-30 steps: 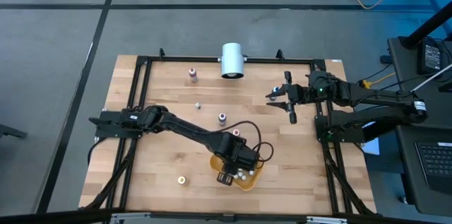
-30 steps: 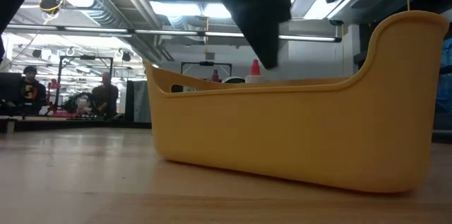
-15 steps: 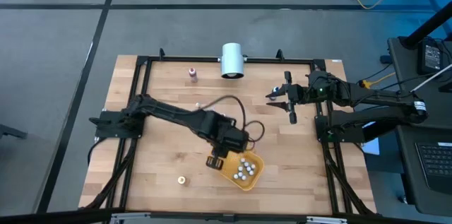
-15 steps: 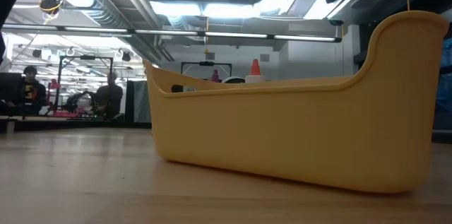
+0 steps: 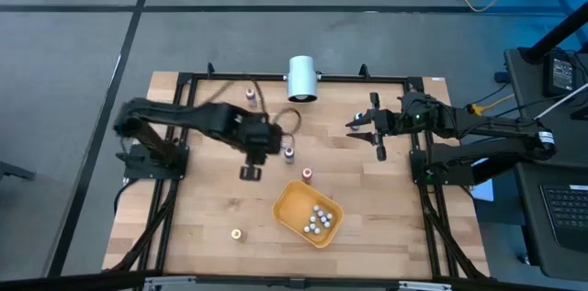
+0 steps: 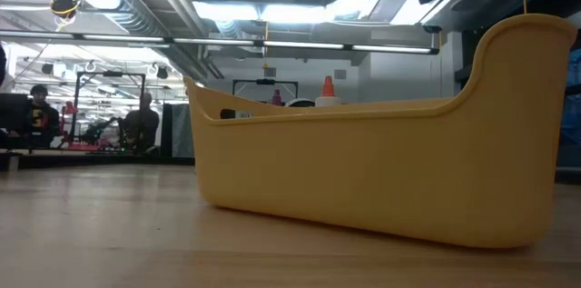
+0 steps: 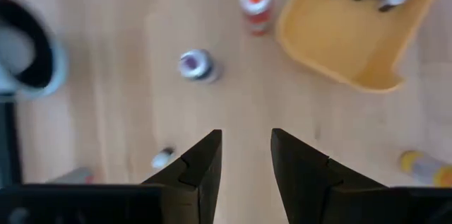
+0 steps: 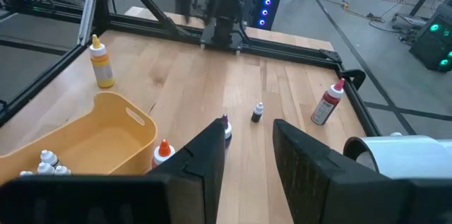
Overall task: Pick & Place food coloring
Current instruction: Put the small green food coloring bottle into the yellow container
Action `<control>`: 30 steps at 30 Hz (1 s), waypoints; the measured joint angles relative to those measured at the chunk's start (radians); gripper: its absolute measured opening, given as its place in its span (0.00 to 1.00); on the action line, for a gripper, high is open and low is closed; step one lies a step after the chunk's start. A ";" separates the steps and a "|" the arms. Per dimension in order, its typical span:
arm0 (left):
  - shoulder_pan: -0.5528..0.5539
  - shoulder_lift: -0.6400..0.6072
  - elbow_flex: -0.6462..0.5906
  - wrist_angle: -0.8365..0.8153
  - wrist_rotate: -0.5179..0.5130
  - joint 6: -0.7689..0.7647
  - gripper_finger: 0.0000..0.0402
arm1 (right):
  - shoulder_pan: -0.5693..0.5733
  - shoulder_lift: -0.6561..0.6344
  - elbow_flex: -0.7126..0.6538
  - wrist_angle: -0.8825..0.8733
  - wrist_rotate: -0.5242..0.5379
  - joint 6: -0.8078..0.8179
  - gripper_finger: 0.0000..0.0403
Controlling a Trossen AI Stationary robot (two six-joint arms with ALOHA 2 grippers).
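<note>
Left pincer (image 5: 250,173) hangs over the middle of the light wooden tabletop (image 5: 202,218), away from the orange plastic tray (image 5: 308,213). Its two dark fingers (image 7: 201,171) stand parted with bare wood showing in the gap; released, nothing grasped.

Right pincer (image 5: 379,139) is raised near the far right corner of the tabletop, arm folded at the right edge. Fingers (image 8: 212,157) apart with only air and wood between them; released, empty.

Food coloring: a cluster of tiny whitish-topped bottles (image 5: 317,220) lies inside the tray, toward its right end. The other bottles stand loose on the tabletop:
- red-topped bottle (image 5: 307,175) just beside the tray's far rim, not in it;
- purple-topped bottle (image 5: 288,153) a little farther back, near the left pincer;
- pink-topped bottle (image 5: 251,96) near the far edge, left of the big white cylinder (image 5: 301,78);
- yellow-topped bottle (image 5: 236,233) on the near side, well apart from the tray's left end;
- small blue-topped bottle (image 5: 357,117) close to the right pincer.

Low view: tray wall (image 6: 363,174) fills most of the picture; red top (image 6: 328,88) shows above its rim. People sit in the room behind, far left.
</note>
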 joint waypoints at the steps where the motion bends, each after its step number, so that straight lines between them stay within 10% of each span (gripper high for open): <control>1: 0.013 -0.035 -0.030 0.007 -0.010 0.000 0.30 | 0.000 0.000 0.000 0.000 0.000 0.000 0.30; 15: 0.214 -0.345 -0.307 0.060 -0.041 0.128 0.30 | 0.000 0.000 0.000 0.000 0.000 0.000 0.30; 30: 0.367 -0.363 -0.509 0.187 0.066 0.253 0.35 | 0.000 0.000 0.000 0.000 0.000 0.000 0.30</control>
